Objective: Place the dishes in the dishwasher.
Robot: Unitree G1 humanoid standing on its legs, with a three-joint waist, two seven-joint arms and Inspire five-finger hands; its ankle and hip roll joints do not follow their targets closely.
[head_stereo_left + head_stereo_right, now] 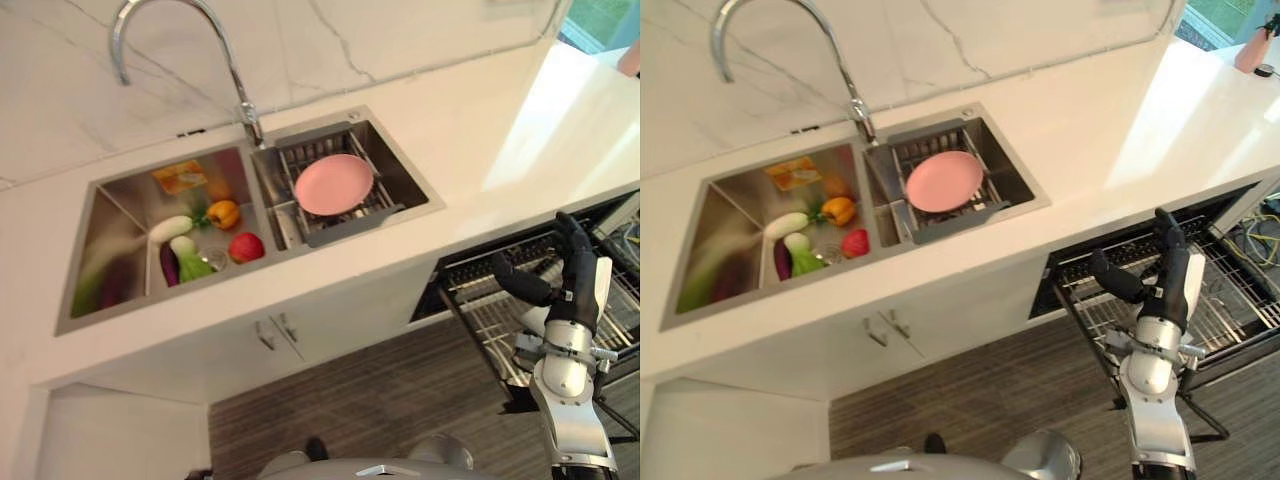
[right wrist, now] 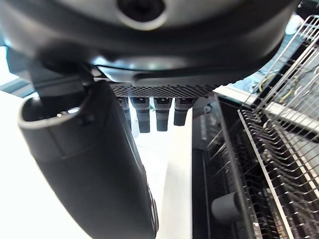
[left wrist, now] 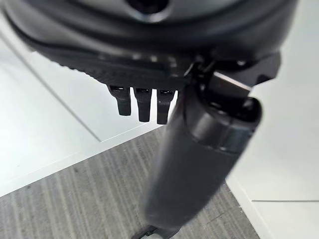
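Your right robot hand [image 1: 572, 272] is hovering with relaxed, spread fingers, holding nothing, above the pulled-out dishwasher rack [image 1: 1230, 300], ready for loading. The pink plate [image 1: 334, 183] is waiting on the drainer [image 1: 300, 165] in the sink [image 1: 120, 185] across the desk [image 1: 500, 130].

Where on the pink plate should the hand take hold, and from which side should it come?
Probably the rim. The pink plate lies flat, face up, on the rack in the sink's right basin, so its rim is free all round. The right hand, open over the dishwasher rack, could come from above on the plate's right edge and pinch there.
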